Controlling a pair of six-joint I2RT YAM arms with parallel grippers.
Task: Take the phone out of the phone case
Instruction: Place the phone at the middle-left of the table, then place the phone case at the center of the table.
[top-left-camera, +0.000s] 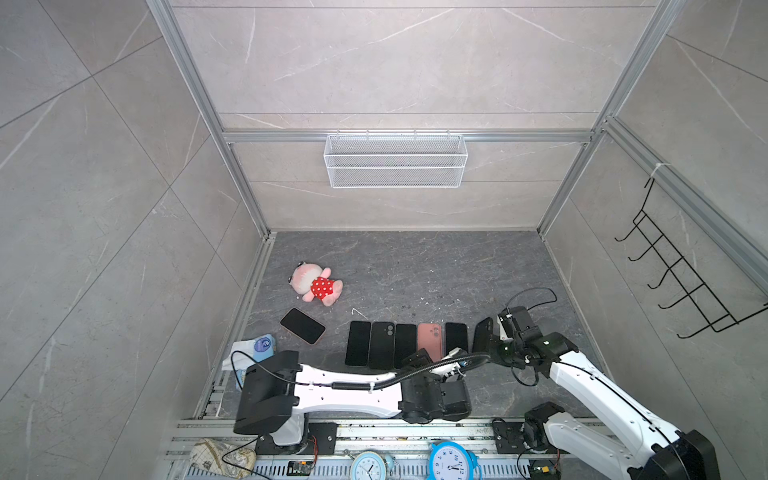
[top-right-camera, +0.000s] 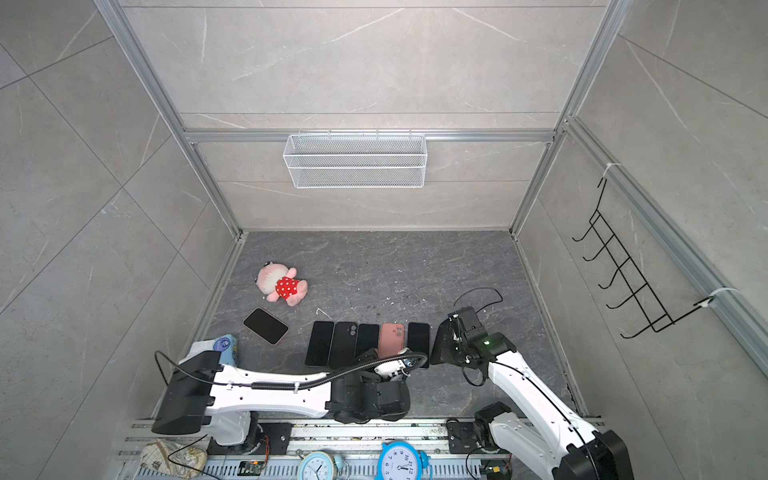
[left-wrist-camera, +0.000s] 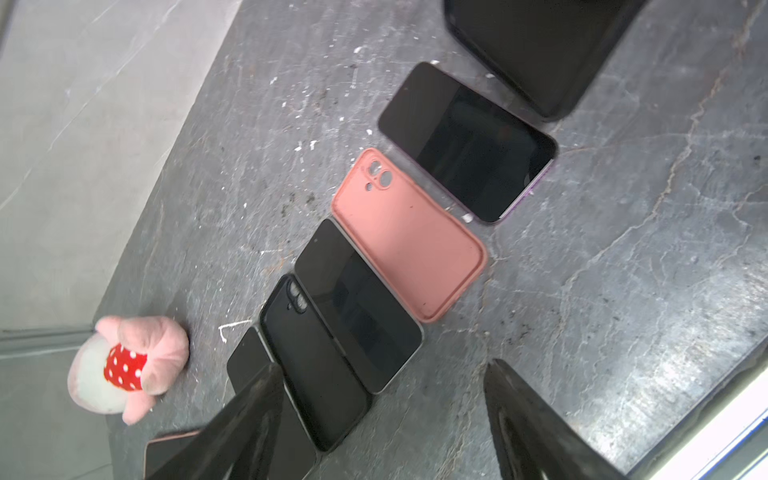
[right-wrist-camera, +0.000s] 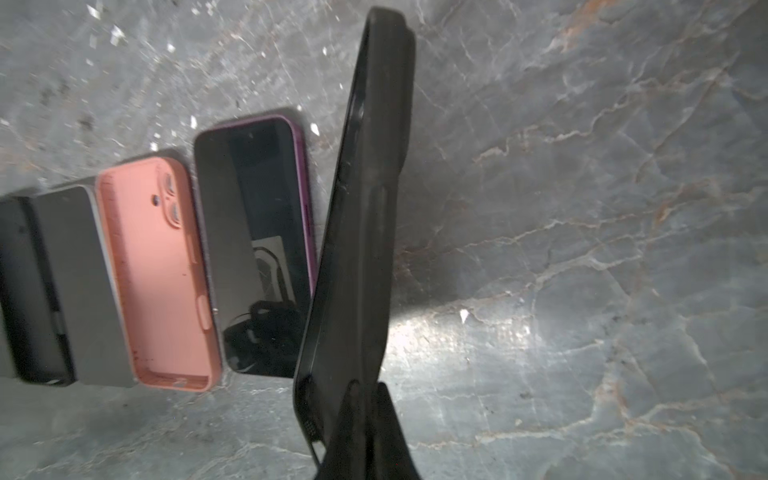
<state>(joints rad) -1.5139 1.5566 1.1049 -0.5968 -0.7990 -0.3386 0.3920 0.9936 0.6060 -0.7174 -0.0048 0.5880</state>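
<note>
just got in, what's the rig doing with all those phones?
The right gripper is shut on a black phone case, holding it on edge beside the row; whether a phone sits in it I can't tell. The left gripper is open and empty, over a row of phones and cases lying flat, among them an empty pink case. A pink-edged phone lies apart, near a plush toy.

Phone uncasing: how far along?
Done: empty pink silicone case and empty black case lie in the row among bare phones. In hand: right gripper holds a second black case, seemingly empty; left gripper open, empty. Left: the angled pink-rimmed phone looks still cased.
</note>
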